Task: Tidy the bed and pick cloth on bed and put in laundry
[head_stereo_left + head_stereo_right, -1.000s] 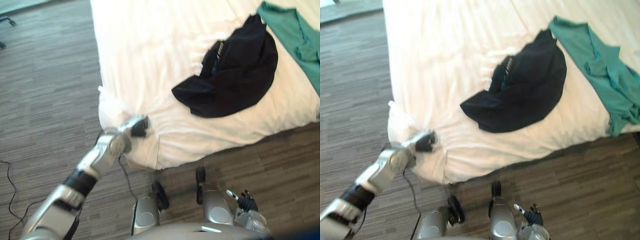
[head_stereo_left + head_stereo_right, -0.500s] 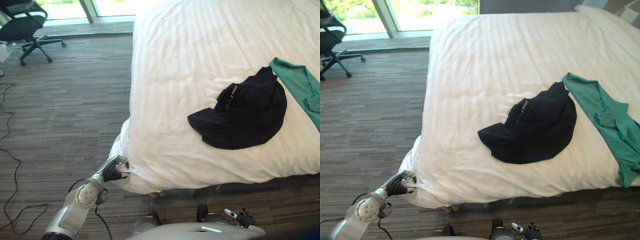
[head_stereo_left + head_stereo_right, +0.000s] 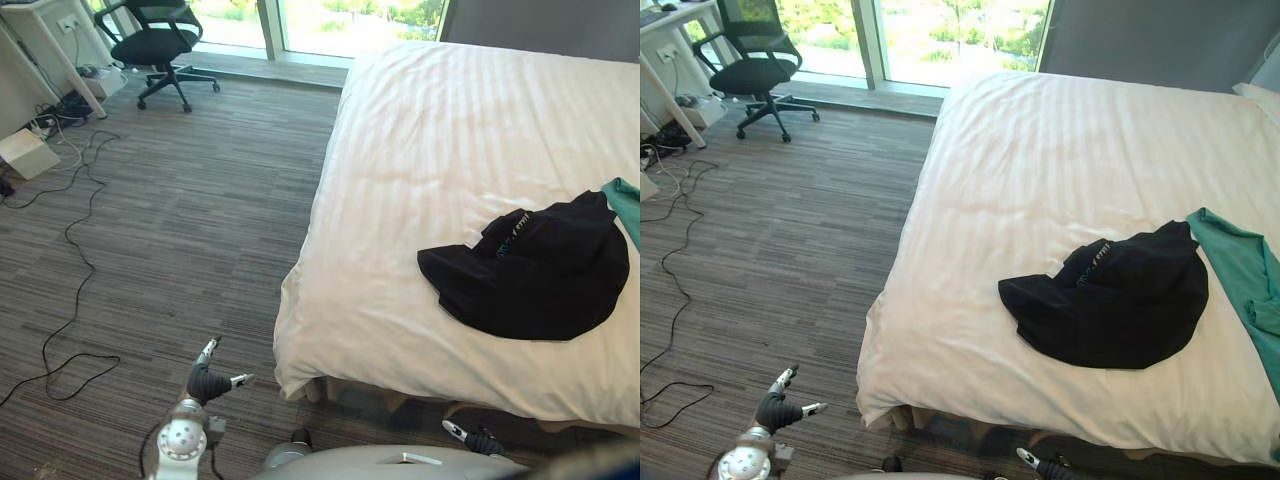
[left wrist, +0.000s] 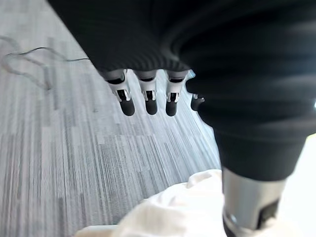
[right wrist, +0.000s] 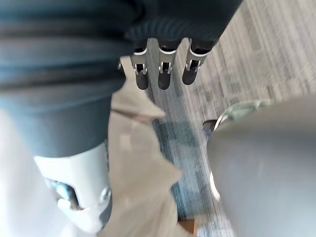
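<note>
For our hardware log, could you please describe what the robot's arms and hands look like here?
The left hand has a dark ribbed cover over its back and wrist, and silver fingers with dark tips; its silver-grey arm shows a round joint behind it. The right hand looks alike: dark ribbed cover, silver dark-tipped fingers.

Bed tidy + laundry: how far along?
Done: the white duvet lies smooth, its near corner hanging down. In hand: nothing; the left hand is open over the floor by that corner, the right hand open, low at the duvet's near edge. Left: black garment and green garment lie on the duvet.
</note>
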Robot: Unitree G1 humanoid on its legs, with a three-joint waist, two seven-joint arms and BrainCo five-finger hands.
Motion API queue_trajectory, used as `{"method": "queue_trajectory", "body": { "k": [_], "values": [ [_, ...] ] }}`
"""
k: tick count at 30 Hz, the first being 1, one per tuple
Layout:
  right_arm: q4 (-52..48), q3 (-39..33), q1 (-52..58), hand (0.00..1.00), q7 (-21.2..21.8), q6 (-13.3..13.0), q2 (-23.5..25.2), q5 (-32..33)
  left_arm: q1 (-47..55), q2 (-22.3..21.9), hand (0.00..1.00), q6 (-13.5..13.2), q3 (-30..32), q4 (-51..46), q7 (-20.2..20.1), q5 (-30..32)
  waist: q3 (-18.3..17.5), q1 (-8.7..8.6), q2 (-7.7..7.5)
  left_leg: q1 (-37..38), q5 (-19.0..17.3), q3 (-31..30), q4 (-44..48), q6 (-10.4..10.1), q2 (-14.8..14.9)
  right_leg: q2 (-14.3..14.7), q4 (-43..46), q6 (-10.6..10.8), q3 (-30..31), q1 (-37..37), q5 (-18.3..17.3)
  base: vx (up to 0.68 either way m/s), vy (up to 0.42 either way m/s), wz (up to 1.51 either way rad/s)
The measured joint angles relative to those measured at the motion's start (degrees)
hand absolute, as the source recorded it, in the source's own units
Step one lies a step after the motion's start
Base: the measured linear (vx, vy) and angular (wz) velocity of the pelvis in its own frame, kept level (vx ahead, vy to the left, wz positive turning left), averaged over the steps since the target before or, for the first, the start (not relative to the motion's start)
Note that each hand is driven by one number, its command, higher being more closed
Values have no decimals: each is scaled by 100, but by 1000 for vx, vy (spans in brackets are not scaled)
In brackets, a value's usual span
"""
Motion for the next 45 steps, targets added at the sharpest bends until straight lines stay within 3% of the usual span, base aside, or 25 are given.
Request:
{"method": "queue_trajectory", "body": {
  "k": [2,8,13,15,21,25,31,37,40,42,43,45],
  "values": [
    [-79,4,-3,0,-63,-1,81,96,-46,-393,0,43,-9,360,169,-10,-32,-29,17,79,42,42,-99,11,-4,3,-1,4,27,5,3,-6,21,-9],
    [-187,-48,29,0,-260,3,217,173,-236,-906,0,208,-25,1005,478,-261,-11,-65,14,293,51,376,-225,3,19,50,-9,1,341,-16,29,6,12,-27],
    [-232,-202,73,0,-386,3,258,538,-427,-960,0,224,-50,1455,640,-623,-6,-105,12,507,-26,785,-273,-51,83,158,-104,-30,727,-19,106,12,0,-42],
    [-246,-262,100,0,-464,1,260,667,-484,-951,0,222,-56,1598,641,-772,-1,-212,22,581,-54,919,-270,-74,111,197,-107,-36,857,-21,111,9,-18,-33],
    [-378,-669,216,0,-627,-3,263,901,-467,-953,0,232,-69,1675,628,-964,22,-239,54,742,-255,1309,-97,-124,202,300,-92,-53,1245,-15,122,1,-16,-36],
    [-1341,-997,405,0,-972,-28,227,984,-375,-971,0,276,-73,1661,613,-1018,43,-270,112,883,-381,1604,-25,-166,247,372,-80,-63,1530,-22,129,-4,-15,-37],
    [-3222,-1427,580,0,-1531,-118,243,972,-332,-980,0,356,-208,1614,480,-1014,70,-361,75,784,-704,1741,392,-165,335,405,-95,-54,1696,-56,113,15,-10,-17],
    [-4793,-1787,565,0,-2124,-128,295,536,-192,-987,0,387,-303,1356,394,-1021,95,-342,20,694,-826,1820,547,-148,348,391,-82,-44,1787,-114,115,33,0,-7],
    [-5549,-1927,545,0,-2398,-170,310,504,-257,-989,0,277,-33,1792,354,-1149,108,-342,2,687,-888,1779,589,-136,345,369,-74,1,1762,-91,78,11,-3,5],
    [-6140,-1855,533,0,-2592,-338,300,294,-571,-936,0,216,204,2296,547,-1189,127,-355,-12,687,-940,1692,665,-132,344,336,4,27,1690,-44,8,0,-6,19],
    [-6424,-1715,525,100,-2634,-447,285,221,-681,-911,0,227,261,2474,639,-1189,134,-372,-32,679,-950,1637,676,-119,334,308,72,31,1618,-24,-50,-22,-6,21],
    [-6902,-1374,523,100,-2584,-586,246,69,-742,-914,0,223,270,2554,704,-1238,141,-370,-76,672,-963,1535,687,-109,304,263,169,47,1553,-27,-119,-12,-2,23]
  ]
}}
